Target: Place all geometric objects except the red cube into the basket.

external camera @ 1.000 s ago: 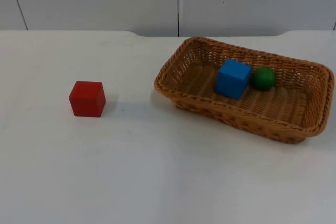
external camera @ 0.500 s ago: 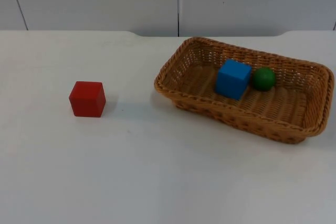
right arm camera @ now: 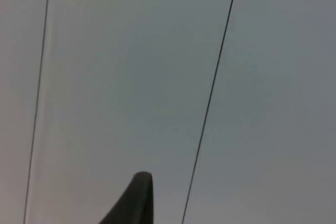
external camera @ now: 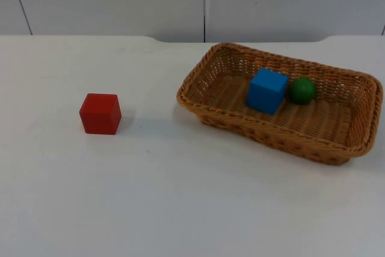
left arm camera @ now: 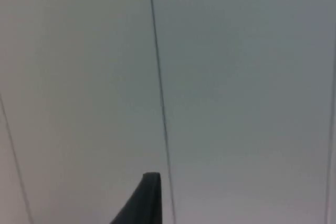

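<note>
Both arms waited facing the partition wall (left arm camera: 236,77), left gripper (left arm camera: 144,203) and right gripper (right arm camera: 134,203) spread impossible to judge, while the blue cube (external camera: 266,90) and green ball (external camera: 302,89), probably light, rigid and graspable across the sides, lay in the basket (external camera: 198,97), the red cube (external camera: 100,113) well apart on the table (external camera: 180,209).

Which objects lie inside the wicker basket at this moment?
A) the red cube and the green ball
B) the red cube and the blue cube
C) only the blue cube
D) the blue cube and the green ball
D: the blue cube and the green ball sit side by side inside the wicker basket, while the red cube stands apart on the white table.
</note>
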Robot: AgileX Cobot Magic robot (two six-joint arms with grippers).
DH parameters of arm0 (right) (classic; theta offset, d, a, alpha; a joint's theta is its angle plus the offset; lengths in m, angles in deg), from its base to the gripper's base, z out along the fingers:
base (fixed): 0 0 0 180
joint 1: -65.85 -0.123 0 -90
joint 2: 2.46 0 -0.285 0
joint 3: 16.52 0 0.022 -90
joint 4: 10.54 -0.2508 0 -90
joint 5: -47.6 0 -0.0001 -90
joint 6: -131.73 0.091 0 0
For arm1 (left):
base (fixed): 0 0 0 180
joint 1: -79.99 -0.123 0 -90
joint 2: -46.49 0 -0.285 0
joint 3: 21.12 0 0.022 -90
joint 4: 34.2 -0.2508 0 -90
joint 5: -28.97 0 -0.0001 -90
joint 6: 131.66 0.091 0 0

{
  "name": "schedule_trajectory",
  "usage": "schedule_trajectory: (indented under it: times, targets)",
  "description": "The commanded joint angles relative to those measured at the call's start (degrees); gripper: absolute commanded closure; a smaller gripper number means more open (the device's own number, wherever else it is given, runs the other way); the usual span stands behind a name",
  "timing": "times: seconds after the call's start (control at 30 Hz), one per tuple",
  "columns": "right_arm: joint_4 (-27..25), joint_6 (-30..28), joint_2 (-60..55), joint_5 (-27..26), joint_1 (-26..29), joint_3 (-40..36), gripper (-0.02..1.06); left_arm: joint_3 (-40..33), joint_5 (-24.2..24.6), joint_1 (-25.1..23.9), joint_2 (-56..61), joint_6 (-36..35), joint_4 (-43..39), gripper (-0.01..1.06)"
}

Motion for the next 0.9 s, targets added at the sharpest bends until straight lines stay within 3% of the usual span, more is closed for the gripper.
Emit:
schedule_trajectory:
  times: [0.0,0.07,0.27,0.47,0.6,0.87]
  targets:
    - [0.11,-0.13,1.32,2.28,-0.13,0.61,0.01,2.71,0.43,-2.96,1.27,3.26,7.94,0.0]
    - [0.0,-1.24,3.21,5.92,-0.13,1.31,0.01,3.27,1.47,-6.88,2.67,4.26,8.06,0.0]
    - [-0.33,-1.24,9.33,11.88,-0.13,3.61,0.01,3.27,3.73,-12.52,8.97,7.16,9.1,0.0]
    - [-2.72,-0.98,12.66,16.75,-0.5,5.91,0.01,3.27,5.18,-12.69,13.47,8.27,11.84,0.0]
    - [-4.79,-0.72,13.62,20.33,-1.33,7.6,0.01,3.03,10.71,-11.19,16.57,11.01,15.35,0.0]
    - [-7.4,-0.72,13.62,26.11,-2.71,7.9,0.01,2.14,14.85,-10.35,20.14,10.06,14.67,0.0]
